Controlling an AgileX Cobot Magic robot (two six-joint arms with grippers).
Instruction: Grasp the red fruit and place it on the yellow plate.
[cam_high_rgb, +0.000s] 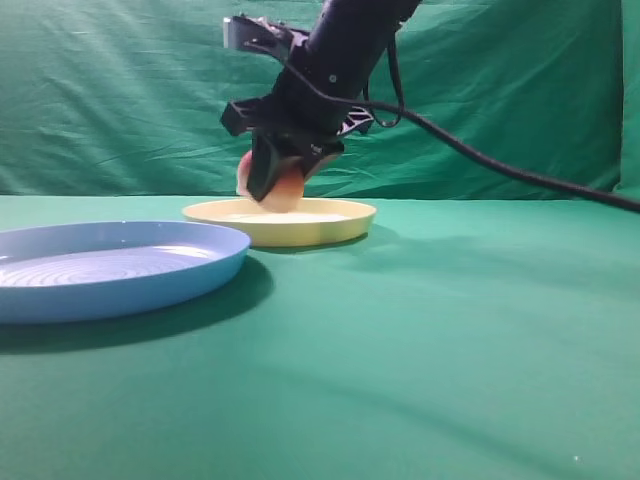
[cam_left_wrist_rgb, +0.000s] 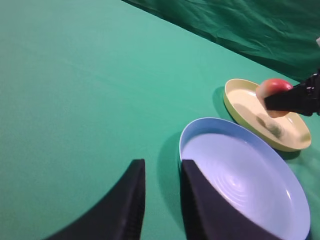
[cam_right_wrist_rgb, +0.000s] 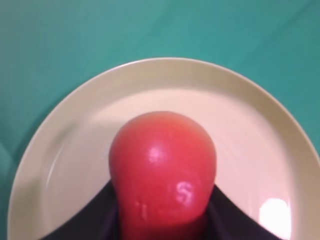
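The red fruit (cam_high_rgb: 291, 190) hangs just above the yellow plate (cam_high_rgb: 335, 226), with my right gripper (cam_high_rgb: 283, 180) shut on it from above. In the right wrist view the glossy red fruit (cam_right_wrist_rgb: 162, 157) fills the space between the two black fingers (cam_right_wrist_rgb: 227, 212), and the pale-yellow plate (cam_right_wrist_rgb: 165, 75) lies right beneath it. The left wrist view shows the fruit (cam_left_wrist_rgb: 272, 86) over the far side of the plate (cam_left_wrist_rgb: 245, 102), with a black finger across it. My left gripper (cam_left_wrist_rgb: 162, 170) stands open beside the blue plate, with nothing between its fingers.
A larger light-blue plate (cam_high_rgb: 120, 275) with concentric ridges sits on the green cloth at the left, close in front of the yellow plate. A green curtain hangs behind the table. A black cable runs from the right arm off to the right.
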